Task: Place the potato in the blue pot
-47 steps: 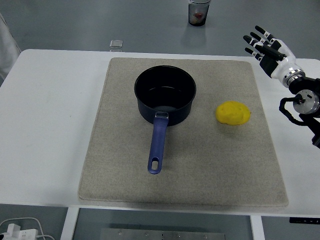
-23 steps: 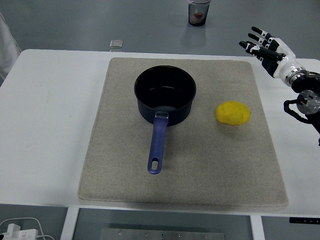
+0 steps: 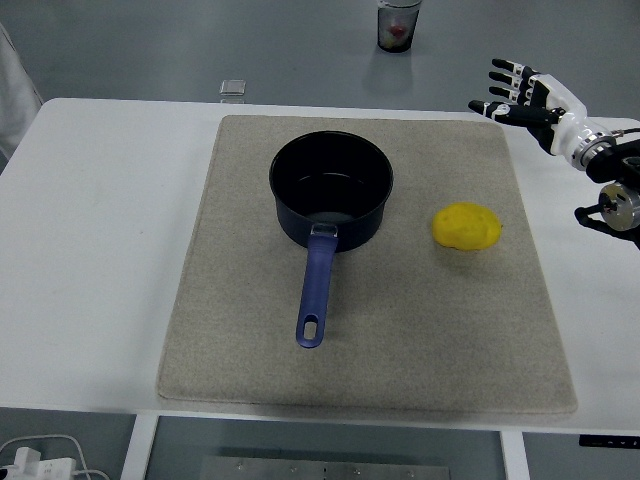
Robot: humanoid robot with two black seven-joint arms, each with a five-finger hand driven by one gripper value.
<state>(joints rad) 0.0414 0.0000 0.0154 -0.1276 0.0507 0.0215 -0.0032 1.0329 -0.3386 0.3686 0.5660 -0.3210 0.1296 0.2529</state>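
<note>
On the white desk (image 3: 110, 230) lay a beige mat (image 3: 240, 380), and toward its left-centre stood the blue pot (image 3: 331, 186), empty, its handle (image 3: 314, 290) pointing to the near edge. Right of it, well apart, the yellow potato (image 3: 466, 227) rested on the mat, untouched. Farther right and beyond, the right hand (image 3: 527, 92) hovered over the mat's far right corner, its fingers (image 3: 498, 84) spread apart and holding nothing. A good grasp would probably come from above, fingers closing round the potato's sides. Bare mat between potato and pot left open room for the carry, with only the rim to clear.
</note>
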